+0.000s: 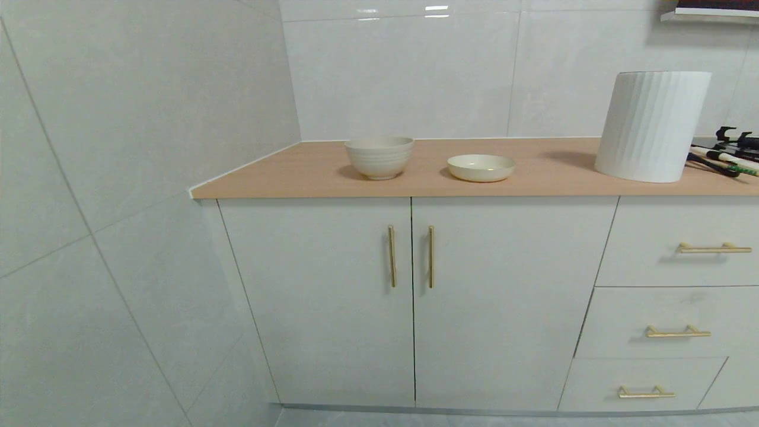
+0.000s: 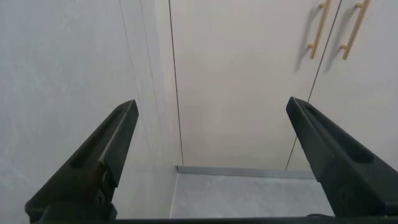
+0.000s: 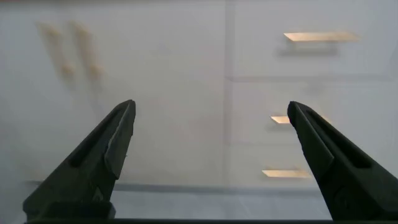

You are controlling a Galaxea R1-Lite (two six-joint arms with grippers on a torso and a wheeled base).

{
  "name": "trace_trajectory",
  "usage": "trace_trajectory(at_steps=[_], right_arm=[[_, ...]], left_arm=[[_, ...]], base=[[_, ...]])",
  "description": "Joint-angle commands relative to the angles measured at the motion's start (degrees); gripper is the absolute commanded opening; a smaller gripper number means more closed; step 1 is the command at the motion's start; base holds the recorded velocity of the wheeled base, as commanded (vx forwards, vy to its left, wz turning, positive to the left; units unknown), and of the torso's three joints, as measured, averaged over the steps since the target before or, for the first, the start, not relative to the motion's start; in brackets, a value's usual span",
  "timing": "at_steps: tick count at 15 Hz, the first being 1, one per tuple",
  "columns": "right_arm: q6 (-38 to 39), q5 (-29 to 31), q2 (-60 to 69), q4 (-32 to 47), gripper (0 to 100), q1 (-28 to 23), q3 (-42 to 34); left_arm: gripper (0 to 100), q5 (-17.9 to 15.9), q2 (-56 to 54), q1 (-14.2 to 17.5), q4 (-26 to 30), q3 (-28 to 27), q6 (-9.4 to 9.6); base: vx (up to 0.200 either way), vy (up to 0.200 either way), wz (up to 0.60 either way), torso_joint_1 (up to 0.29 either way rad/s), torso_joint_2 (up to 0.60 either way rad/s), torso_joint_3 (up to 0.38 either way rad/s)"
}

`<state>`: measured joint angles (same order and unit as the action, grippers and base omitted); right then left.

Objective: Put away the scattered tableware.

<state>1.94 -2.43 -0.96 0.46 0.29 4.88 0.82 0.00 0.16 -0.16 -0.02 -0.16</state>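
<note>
A deep ribbed bowl (image 1: 379, 157) and a shallow dish (image 1: 481, 167) sit apart near the front of the wooden worktop (image 1: 284, 175), the bowl on the left. Farther right stands a tall white ribbed container (image 1: 652, 124), with dark utensils (image 1: 726, 159) beside it. Below are 2 cabinet doors (image 1: 320, 296) and 3 drawers (image 1: 670, 243). The left gripper (image 2: 211, 106), low before the doors, has its jaws wide open and empty. The right gripper (image 3: 210, 106), facing the drawers, has its jaws spread too.
</note>
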Motion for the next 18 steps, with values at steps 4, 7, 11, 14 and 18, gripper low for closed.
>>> trace_trajectory(at_steps=[4,7,11,14,18], right_arm=[[1.5,-18.1,-32.9,1.9,100,3.2,12.1],[1.1,-18.9,-46.3,-1.7,100,12.7,17.8],[1.2,-18.9,-64.3,-18.0,100,19.0,22.6],[4.1,-19.2,-81.8,-31.0,100,22.9,29.4],[13.9,-24.4,-95.5,-35.8,100,25.8,41.5]], left_arm=[[100,0.0,0.0,0.0,0.0,0.0,-0.02],[100,0.0,0.0,0.0,0.0,0.0,-0.02],[100,0.1,0.0,0.0,0.0,0.0,-0.02],[100,0.1,0.0,0.0,0.0,0.0,-0.02],[100,0.1,0.0,0.0,0.0,0.0,-0.02]], base=[[0.000,0.000,0.00,0.000,0.00,0.000],[0.000,0.000,0.00,0.000,0.00,0.000],[0.000,0.000,0.00,0.000,0.00,0.000],[0.000,0.000,0.00,0.000,0.00,0.000],[0.000,0.000,0.00,0.000,0.00,0.000]])
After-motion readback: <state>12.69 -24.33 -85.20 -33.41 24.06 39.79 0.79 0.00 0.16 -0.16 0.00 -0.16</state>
